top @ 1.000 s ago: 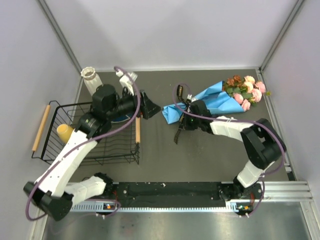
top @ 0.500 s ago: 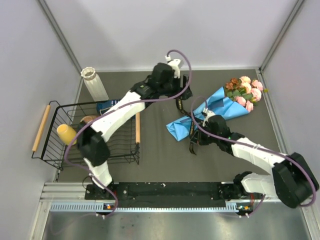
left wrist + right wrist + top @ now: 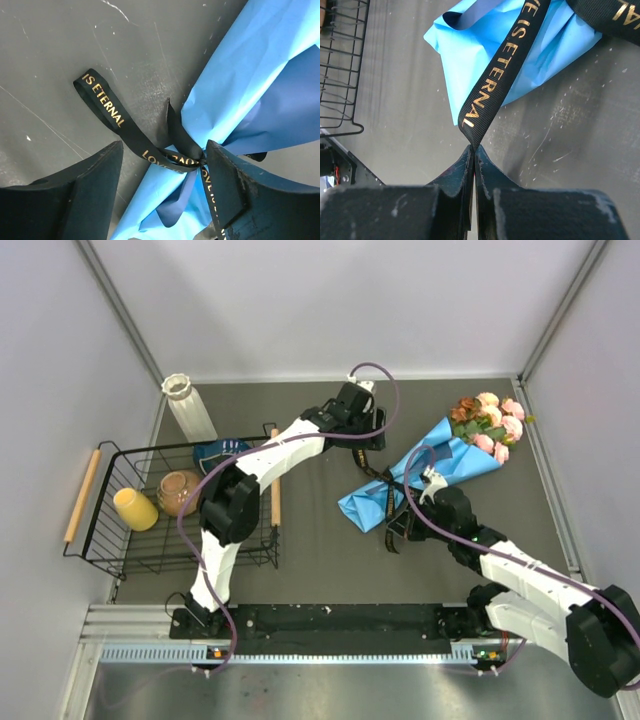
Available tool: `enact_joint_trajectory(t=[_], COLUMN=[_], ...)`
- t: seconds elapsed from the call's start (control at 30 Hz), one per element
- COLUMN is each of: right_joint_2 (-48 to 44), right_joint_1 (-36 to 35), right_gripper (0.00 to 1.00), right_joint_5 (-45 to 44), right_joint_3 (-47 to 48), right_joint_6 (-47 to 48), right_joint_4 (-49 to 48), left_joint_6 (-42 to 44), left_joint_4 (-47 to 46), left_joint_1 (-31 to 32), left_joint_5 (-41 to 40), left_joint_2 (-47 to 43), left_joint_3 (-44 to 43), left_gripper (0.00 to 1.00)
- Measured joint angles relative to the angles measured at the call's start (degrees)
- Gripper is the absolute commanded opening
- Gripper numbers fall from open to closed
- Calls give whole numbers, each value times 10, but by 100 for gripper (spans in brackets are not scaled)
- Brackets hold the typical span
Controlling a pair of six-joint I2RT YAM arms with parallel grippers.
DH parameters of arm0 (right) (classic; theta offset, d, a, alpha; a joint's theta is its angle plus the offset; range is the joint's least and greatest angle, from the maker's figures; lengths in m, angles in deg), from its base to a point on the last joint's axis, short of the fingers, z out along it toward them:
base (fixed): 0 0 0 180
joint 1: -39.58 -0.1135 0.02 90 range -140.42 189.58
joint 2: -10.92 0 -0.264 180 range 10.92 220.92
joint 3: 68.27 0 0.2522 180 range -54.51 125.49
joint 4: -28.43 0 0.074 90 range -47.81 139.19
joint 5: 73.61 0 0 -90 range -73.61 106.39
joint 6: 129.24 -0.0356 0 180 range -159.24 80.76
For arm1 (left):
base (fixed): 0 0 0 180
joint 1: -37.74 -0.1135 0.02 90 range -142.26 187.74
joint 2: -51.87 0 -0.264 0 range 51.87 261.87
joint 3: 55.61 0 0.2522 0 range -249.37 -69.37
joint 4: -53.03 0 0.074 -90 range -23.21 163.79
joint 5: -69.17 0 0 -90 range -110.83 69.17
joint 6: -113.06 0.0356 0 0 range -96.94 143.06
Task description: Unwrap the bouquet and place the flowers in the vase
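The bouquet (image 3: 430,462) lies on the dark table, its blue paper (image 3: 240,75) pinched at the waist by a black ribbon (image 3: 107,105) with gold lettering. The flowers (image 3: 490,425) stick out at the far right end. My left gripper (image 3: 164,150) hangs open over the ribbon knot (image 3: 186,155), one finger on either side, touching nothing. My right gripper (image 3: 473,148) is shut partway along the ribbon's (image 3: 490,90) long tail, which runs taut up to the paper (image 3: 470,45). The white ribbed vase (image 3: 188,405) stands upright at the far left.
A black wire basket (image 3: 100,530) with wooden handles stands at the left, holding a yellow cup (image 3: 135,508), a brown bowl (image 3: 180,492) and a dark blue item (image 3: 222,450). Its corner (image 3: 340,75) shows in the right wrist view. Grey walls close three sides.
The left arm swung from above the basket across to the bouquet's knot, its jaws narrowing. The right arm drew the ribbon tail toward the near edge, and the bouquet slid slightly right.
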Motion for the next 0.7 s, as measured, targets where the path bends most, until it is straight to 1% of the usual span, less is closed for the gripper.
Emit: enact_joint_trajectory(t=[0.07, 0.13, 0.27, 0.33, 0.6, 0.7], right_joint_2=[1, 1, 4, 8, 10, 10], right_joint_1=[0, 0, 0, 0, 0, 0], right_gripper=[0, 0, 0, 0, 0, 0], right_joint_5=[4, 7, 10, 12, 12, 12], right_joint_3=[-3, -6, -12, -12, -12, -12], right_joint_6=[-2, -5, -9, -10, -10, -10], right_joint_4=[-4, -10, -19, -24, -26, -26], left_joint_6=[-17, -44, -99, -123, -188, -198], left_joint_4=[-1, -5, -20, -15, -32, -46], left_joint_1=[0, 1, 2, 1, 0, 0], left_joint_5=[2, -7, -16, -15, 25, 40], left_joint_2=[2, 0, -6, -5, 6, 17], left_joint_3=[3, 22, 90, 108, 109, 107], left_gripper=[75, 72, 65, 62, 57, 51])
